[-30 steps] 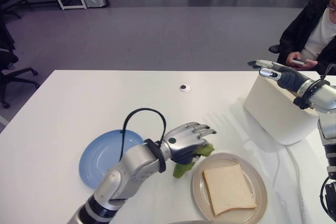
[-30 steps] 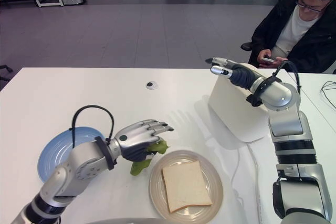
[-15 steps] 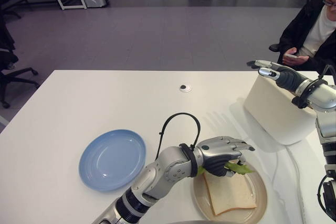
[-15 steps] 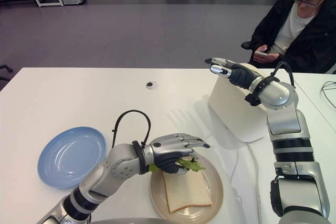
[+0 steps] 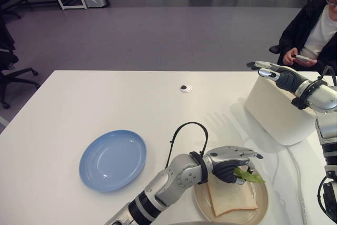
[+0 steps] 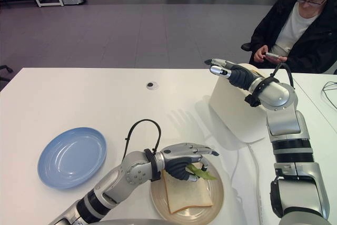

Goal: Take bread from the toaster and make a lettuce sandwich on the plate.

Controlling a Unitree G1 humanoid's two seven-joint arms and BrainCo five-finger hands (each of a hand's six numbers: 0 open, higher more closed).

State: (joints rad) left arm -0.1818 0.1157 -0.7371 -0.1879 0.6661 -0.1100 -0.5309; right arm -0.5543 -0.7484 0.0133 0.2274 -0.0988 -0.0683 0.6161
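The left hand (image 5: 227, 163) is positioned over the beige plate (image 5: 263, 197) at the near edge of the table (image 5: 79, 104). Most of its fingers are extended, with one bent down, pinching the lettuce leaf (image 5: 249, 176) against the thumb beneath the palm. The leaf hangs just above the far part of the bread slice (image 5: 231, 197), which lies flat on the beige plate. Whether the leaf already touches the bread cannot be told. The controlling relation is vertical: the bread lies directly below the hand and extends toward the robot. The leaf's long axis runs roughly across the slice, left to right, with its free end trailing toward the robot's right, past the fingertips. By this judgement the placing step calls for a short descent and release, possibly with a slight shift toward the robot to centre the leaf on the slice. A release from the present position risks the free end hanging over the slice's right edge. The right hand (image 5: 275, 71) rests above the top of the toaster (image 5: 278, 113) with fingers extended and holding nothing. It is the nearer hand for any second slice, though whether the toaster contains one cannot be told. The blue plate (image 5: 112, 160) sits well apart to the left.
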